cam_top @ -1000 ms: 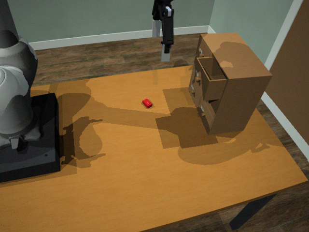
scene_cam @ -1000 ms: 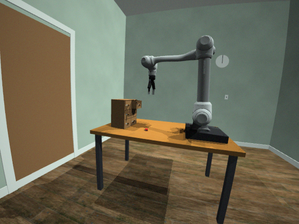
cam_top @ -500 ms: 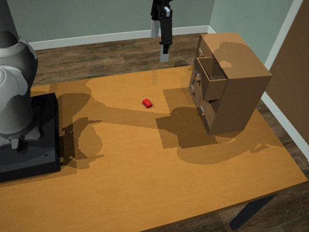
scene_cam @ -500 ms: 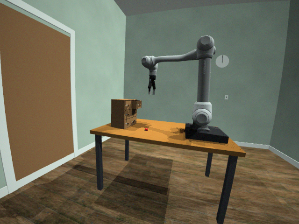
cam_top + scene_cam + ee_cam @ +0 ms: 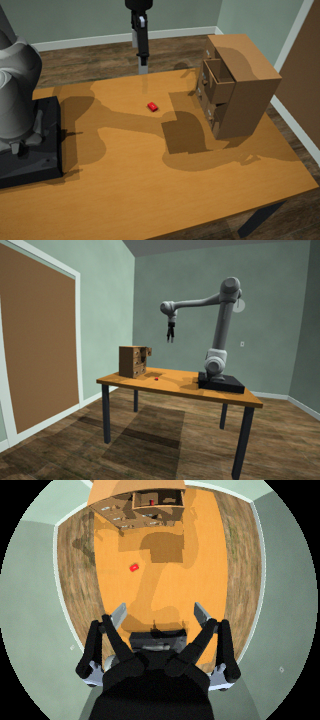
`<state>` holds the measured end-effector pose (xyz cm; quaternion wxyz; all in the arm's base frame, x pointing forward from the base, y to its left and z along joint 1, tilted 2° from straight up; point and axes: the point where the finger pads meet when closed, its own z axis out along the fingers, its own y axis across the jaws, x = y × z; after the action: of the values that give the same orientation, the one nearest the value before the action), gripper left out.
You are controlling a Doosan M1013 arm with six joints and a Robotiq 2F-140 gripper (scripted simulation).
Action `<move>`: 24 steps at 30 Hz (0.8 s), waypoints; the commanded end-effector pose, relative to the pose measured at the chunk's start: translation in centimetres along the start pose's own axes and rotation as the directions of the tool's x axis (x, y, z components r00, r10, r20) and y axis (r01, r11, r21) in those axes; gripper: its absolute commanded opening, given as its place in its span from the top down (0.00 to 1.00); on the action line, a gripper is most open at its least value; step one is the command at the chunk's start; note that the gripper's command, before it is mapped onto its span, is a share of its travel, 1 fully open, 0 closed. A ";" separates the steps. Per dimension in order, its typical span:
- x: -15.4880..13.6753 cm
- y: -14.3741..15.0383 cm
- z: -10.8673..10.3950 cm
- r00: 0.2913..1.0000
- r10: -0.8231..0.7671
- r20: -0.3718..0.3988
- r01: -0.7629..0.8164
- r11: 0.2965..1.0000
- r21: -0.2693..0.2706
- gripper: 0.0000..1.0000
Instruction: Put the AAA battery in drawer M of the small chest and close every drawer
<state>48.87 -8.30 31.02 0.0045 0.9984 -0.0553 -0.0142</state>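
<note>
The arm (image 5: 12, 103) (image 5: 196, 303) rises from its base, bends at the elbow and reaches almost level toward the chest (image 5: 258, 103) (image 5: 126, 361) (image 5: 135, 487), its claw (image 5: 138, 57) (image 5: 170, 340) (image 5: 160, 608) pointing down, released and spread wide, high above the table (image 5: 129, 193) (image 5: 165, 389) (image 5: 202, 580). A small red-and-dark item (image 5: 152, 502), apparently the battery, lies inside the pulled-out upper drawer (image 5: 224, 91) (image 5: 149, 351) (image 5: 162, 510); a red block (image 5: 152, 106) (image 5: 156, 378) (image 5: 134, 567) sits on the table.

From where I stand, the gripper (image 5: 139, 55) (image 5: 170, 340) (image 5: 160, 608) has drawn back from the chest (image 5: 258, 62) (image 5: 126, 361) (image 5: 137, 486), over toward the black base (image 5: 49, 175) (image 5: 232, 385) (image 5: 180, 636). The arm's elbow (image 5: 230, 285) has swung back the same way, so it now cuts across the edge of the wall clock (image 5: 239, 306), which was in full view a moment ago. On the tabletop (image 5: 129, 193) (image 5: 170, 374) (image 5: 205, 580), the spiky shadows beside the base reach less far out, and the faint finger shadow near the far edge has slid baseward.
</note>
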 end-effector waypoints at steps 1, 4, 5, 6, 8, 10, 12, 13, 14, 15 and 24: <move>0.2 0.0 0.2 1.000 0.000 -0.022 0.000 1.000 0.000 0.00; 0.6 0.0 0.6 0.998 0.000 -0.069 0.000 1.000 0.000 0.00; 0.6 0.0 0.6 0.998 0.000 -0.069 0.000 1.000 0.000 0.00; 0.6 0.0 0.6 0.998 0.000 -0.069 0.000 1.000 0.000 0.00; 0.9 0.0 0.9 0.993 0.000 -0.114 0.000 1.000 0.000 0.00; 1.4 0.0 1.4 0.985 0.000 -0.170 0.000 1.000 0.000 0.00; 2.0 0.0 2.0 0.972 0.000 -0.237 0.000 1.000 0.000 0.00; 2.3 0.0 2.3 0.962 0.000 -0.273 0.000 1.000 0.000 0.00; 2.6 0.0 2.6 0.950 0.000 -0.311 0.000 1.000 0.000 0.00; 3.0 0.0 3.0 0.936 0.000 -0.351 0.000 1.000 0.000 0.00; 5.8 0.0 5.8 0.767 0.000 -0.641 0.001 1.000 0.001 0.00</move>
<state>53.34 -9.04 26.28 0.0269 0.9615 -0.0565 0.2675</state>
